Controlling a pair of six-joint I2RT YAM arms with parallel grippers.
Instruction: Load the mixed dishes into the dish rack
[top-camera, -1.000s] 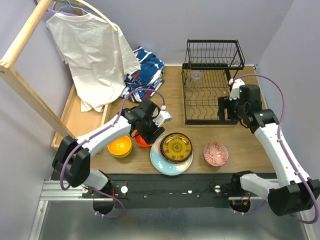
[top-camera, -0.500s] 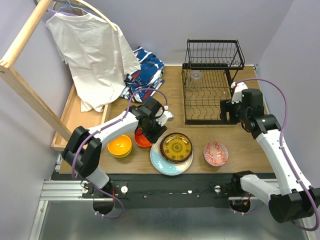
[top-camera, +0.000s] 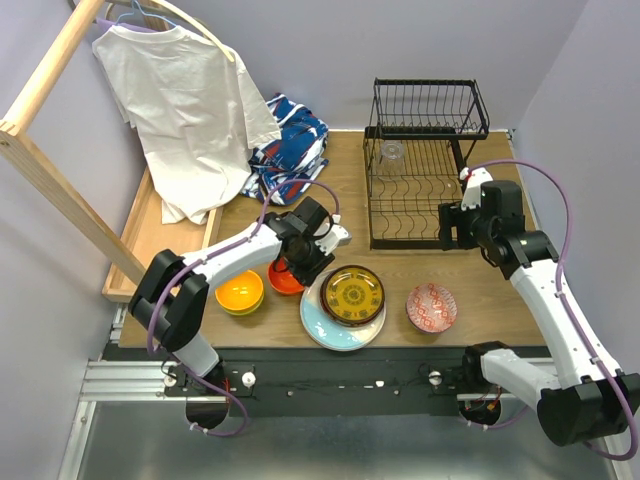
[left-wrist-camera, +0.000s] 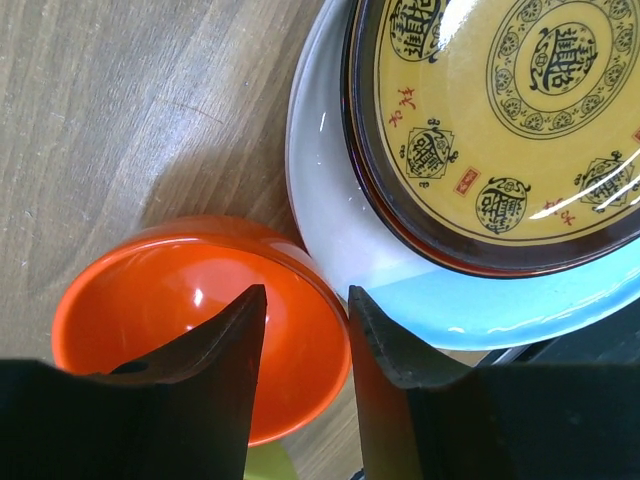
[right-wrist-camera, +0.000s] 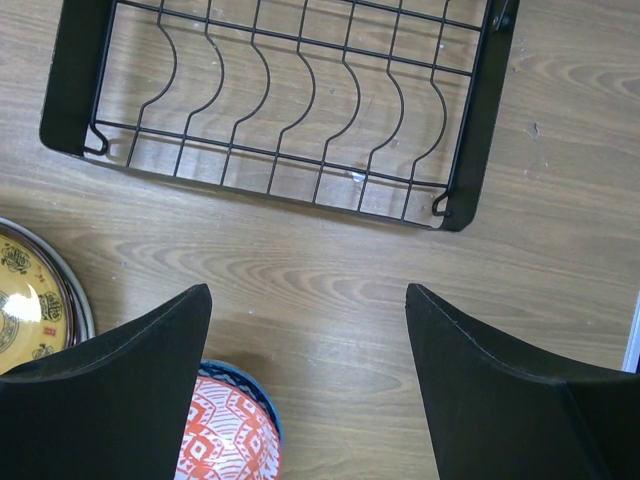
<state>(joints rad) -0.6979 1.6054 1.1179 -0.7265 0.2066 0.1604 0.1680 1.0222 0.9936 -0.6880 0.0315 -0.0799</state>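
Note:
My left gripper (left-wrist-camera: 306, 292) is open and straddles the rim of the orange bowl (left-wrist-camera: 150, 300). One finger is inside the bowl; the other is outside, next to the pale blue plate (left-wrist-camera: 340, 220). A yellow-brown plate (left-wrist-camera: 500, 120) lies on that blue plate. From above, the left gripper (top-camera: 295, 268) covers part of the orange bowl (top-camera: 283, 280), and a yellow bowl (top-camera: 240, 292) sits to the left. My right gripper (right-wrist-camera: 308, 290) hangs open and empty over bare wood between the dish rack (right-wrist-camera: 480, 120) and the red/blue-patterned bowl (right-wrist-camera: 225, 435). A clear glass cup (top-camera: 392, 152) stands in the rack (top-camera: 420, 235).
A white shirt (top-camera: 180, 100) hangs from a wooden frame (top-camera: 50, 150) at the back left, over a shallow wooden tray (top-camera: 160, 235). A blue-patterned cloth (top-camera: 295, 140) lies behind the left arm. The patterned bowl (top-camera: 431, 306) sits near the front edge.
My left gripper has shifted slightly right over the orange bowl and its jaws have narrowed around the rim. The right arm has barely moved.

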